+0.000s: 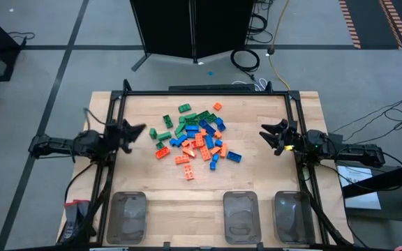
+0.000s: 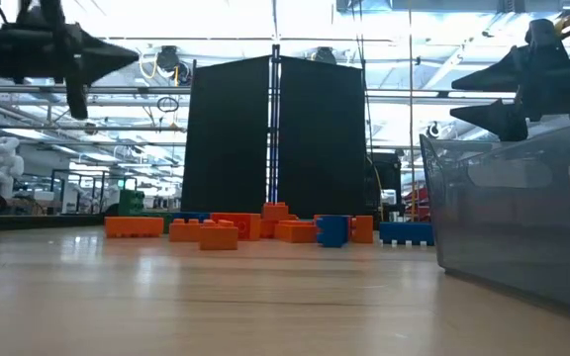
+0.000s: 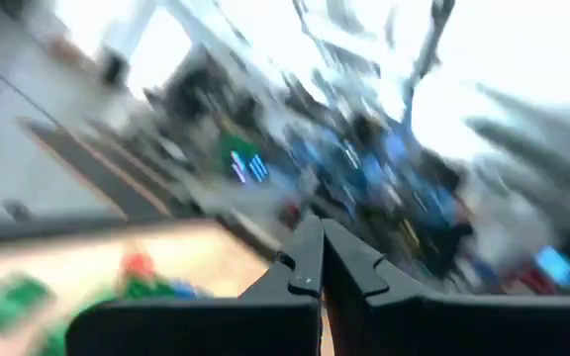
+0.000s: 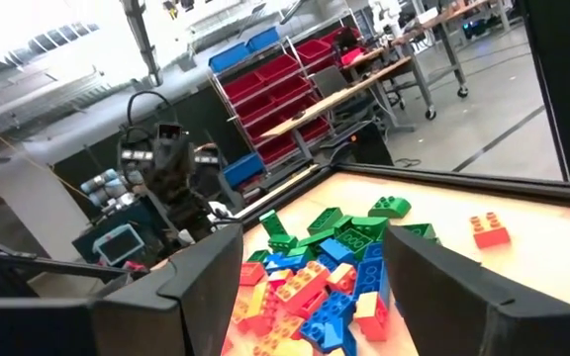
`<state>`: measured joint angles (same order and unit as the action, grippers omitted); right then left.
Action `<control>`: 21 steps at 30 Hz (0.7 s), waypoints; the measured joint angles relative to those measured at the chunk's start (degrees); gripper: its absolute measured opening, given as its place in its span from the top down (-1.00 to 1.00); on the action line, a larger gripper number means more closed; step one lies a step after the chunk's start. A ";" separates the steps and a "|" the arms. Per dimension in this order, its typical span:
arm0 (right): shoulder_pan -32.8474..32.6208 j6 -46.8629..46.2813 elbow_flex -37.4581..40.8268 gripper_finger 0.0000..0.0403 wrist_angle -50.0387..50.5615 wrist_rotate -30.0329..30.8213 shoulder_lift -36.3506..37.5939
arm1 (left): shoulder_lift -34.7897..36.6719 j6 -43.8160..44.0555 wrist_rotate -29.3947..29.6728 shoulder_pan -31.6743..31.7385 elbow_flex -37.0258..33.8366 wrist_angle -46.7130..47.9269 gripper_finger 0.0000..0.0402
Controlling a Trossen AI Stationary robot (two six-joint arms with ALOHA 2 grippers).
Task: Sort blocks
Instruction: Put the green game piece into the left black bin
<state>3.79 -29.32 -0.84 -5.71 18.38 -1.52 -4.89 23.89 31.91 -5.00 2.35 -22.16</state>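
A light wooden tabletop [image 1: 271,181] is seen from above, with a loose pile of small studded blocks [image 1: 198,139] in green, orange and blue lying near its middle, slightly toward the far edge. The green ones sit mostly on the far and left side of the pile, blue ones run through the centre, and orange ones spread along the near side, with a few orange strays just apart from the heap. Three clear plastic trays [image 1: 241,215] stand in a row along the near edge, well apart from the pile. The left claw [image 1: 135,131] hovers above the left side of the tabletop, pointing toward the pile, its two fingers pressed together and holding nothing. The right claw [image 1: 267,134] hovers above the right side, also pointing inward, its fingers spread apart with nothing between them; in its wrist view the pile shows through the gap between the two dark fingers [image 4: 206,277]. From table height, the blocks form a low band across the middle distance, in front of a tall black panel [image 2: 275,129], and one clear tray fills the right foreground.
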 joint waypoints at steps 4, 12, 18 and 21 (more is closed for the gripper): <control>0.00 1.31 0.00 -0.18 0.04 -0.02 0.00 | -0.64 -1.26 2.81 0.05 5.69 -2.34 1.00; 0.00 3.54 0.00 -0.18 0.06 1.81 0.00 | -20.07 -15.39 2.65 -0.02 36.12 32.88 1.00; 0.00 3.53 0.00 -0.18 0.06 2.49 0.00 | -37.24 -20.02 -2.85 0.35 49.98 59.43 0.93; 0.00 3.48 0.00 -0.18 0.06 2.49 0.00 | -42.83 -17.98 -8.73 0.62 50.70 66.17 0.83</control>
<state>3.79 -25.85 -0.84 -5.65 20.86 -1.52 -47.72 5.91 23.18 -4.38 53.05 44.01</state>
